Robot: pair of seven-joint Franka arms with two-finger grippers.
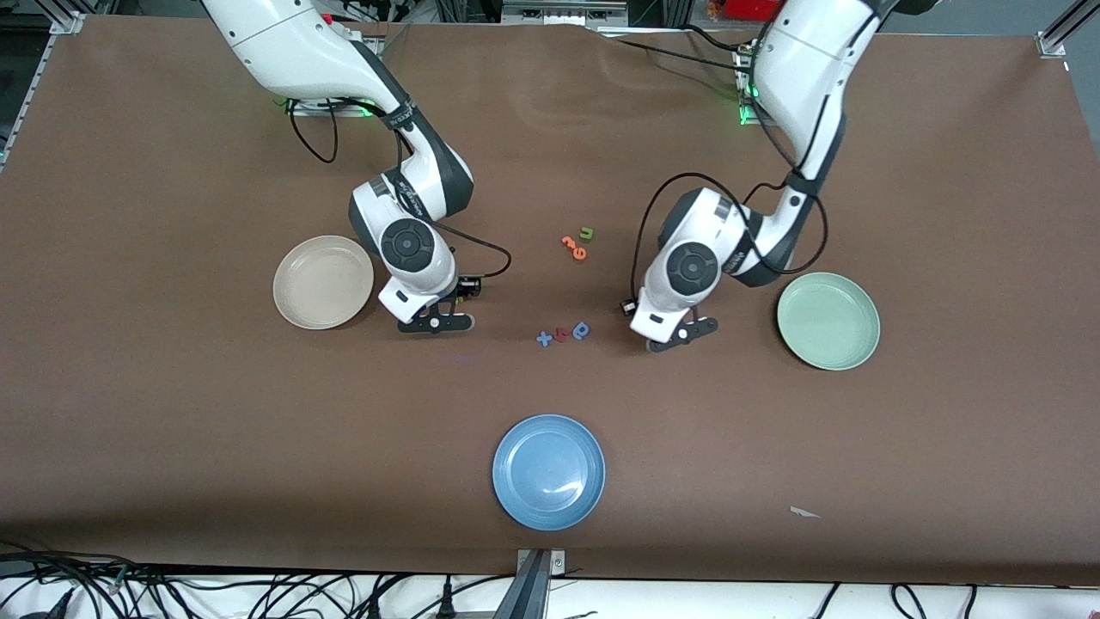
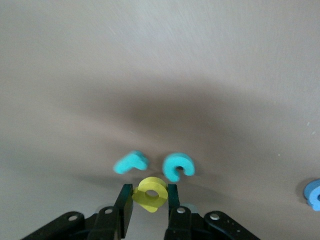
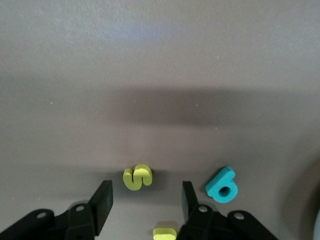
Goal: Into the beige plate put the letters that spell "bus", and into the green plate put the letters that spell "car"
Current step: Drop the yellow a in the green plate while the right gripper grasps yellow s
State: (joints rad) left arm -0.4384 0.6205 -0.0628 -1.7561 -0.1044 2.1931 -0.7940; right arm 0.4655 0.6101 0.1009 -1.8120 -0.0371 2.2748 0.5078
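Left gripper (image 2: 149, 196) clamps the yellow foam "a" (image 2: 151, 193) beside two teal letters; right gripper (image 3: 144, 200) straddles the yellow foam "s" (image 3: 137, 177), fingers apart.

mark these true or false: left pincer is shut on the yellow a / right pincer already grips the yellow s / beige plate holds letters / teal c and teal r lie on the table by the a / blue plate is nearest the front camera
1. The left pincer is shut on the yellow a. True.
2. The right pincer grips the yellow s. False: its jaws stand apart around the s, not touching it.
3. The beige plate holds letters. False: none in it.
4. The teal c and teal r lie on the table beside the a. True.
5. The blue plate is nearest the front camera. True.
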